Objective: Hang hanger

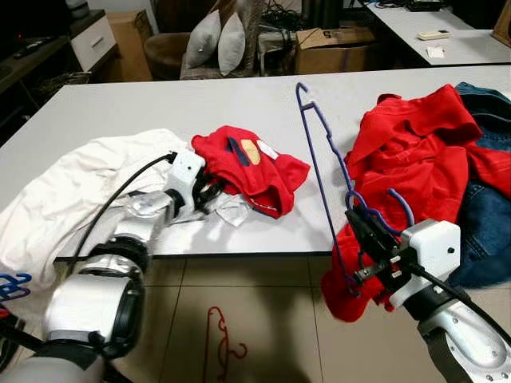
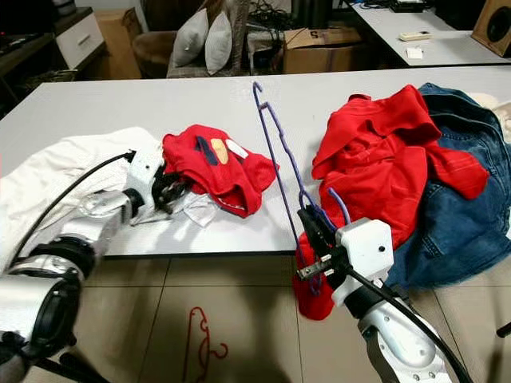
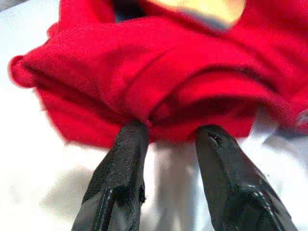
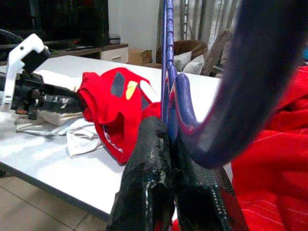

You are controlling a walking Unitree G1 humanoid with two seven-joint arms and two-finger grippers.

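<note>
A thin blue hanger stands tilted above the table's front edge, one shoulder end low. My right gripper is shut on it just off the front edge; the right wrist view shows the fingers clamped on the blue wire. A small red shirt with a yellow and blue print lies crumpled on the white table. My left gripper is open at the shirt's near left edge, its fingertips touching the red cloth.
A white garment lies on the table's left. A larger red garment and blue jeans are heaped at the right, draping over the edge. A red hanger lies on the tiled floor. Blue hangers sit at the left.
</note>
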